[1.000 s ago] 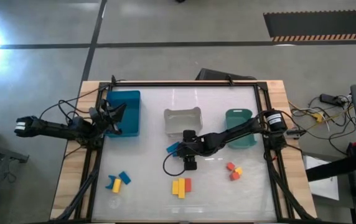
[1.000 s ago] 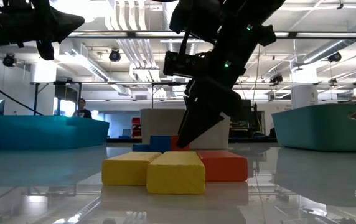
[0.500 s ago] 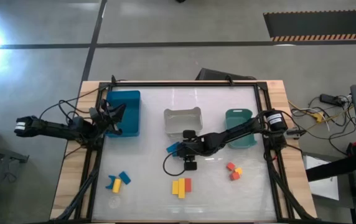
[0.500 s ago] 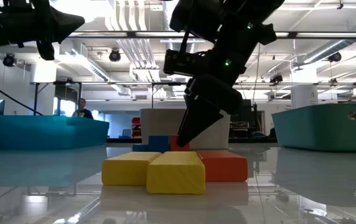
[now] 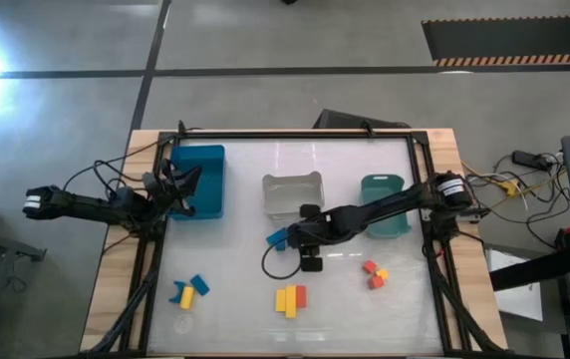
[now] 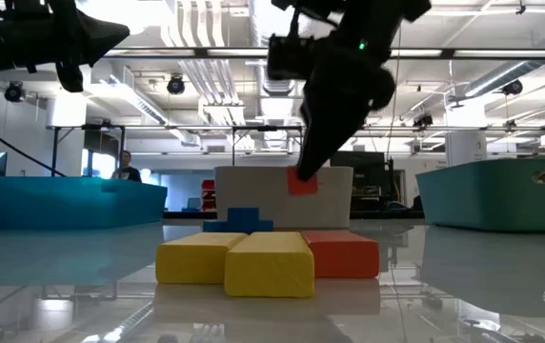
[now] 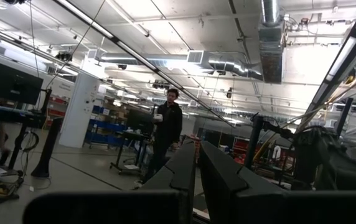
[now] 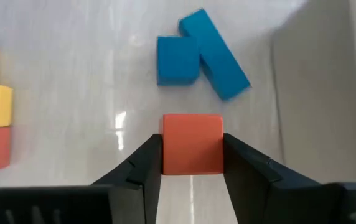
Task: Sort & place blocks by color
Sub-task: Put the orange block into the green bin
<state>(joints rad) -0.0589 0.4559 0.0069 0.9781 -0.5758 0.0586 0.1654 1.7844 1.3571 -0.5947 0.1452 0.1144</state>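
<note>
Right wrist view | your right gripper [image 8: 192,163] clamps a red block [image 8: 192,144], lifted above the table beside two blue blocks [image 8: 201,55] | step: carry | next: you need red's bin | left gripper [image 7: 193,180] closed, parked above the blue bin

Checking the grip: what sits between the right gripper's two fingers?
A red cube sits clamped between the right gripper's fingers, plain in the right wrist view; the low view shows it lifted off the table.
</note>
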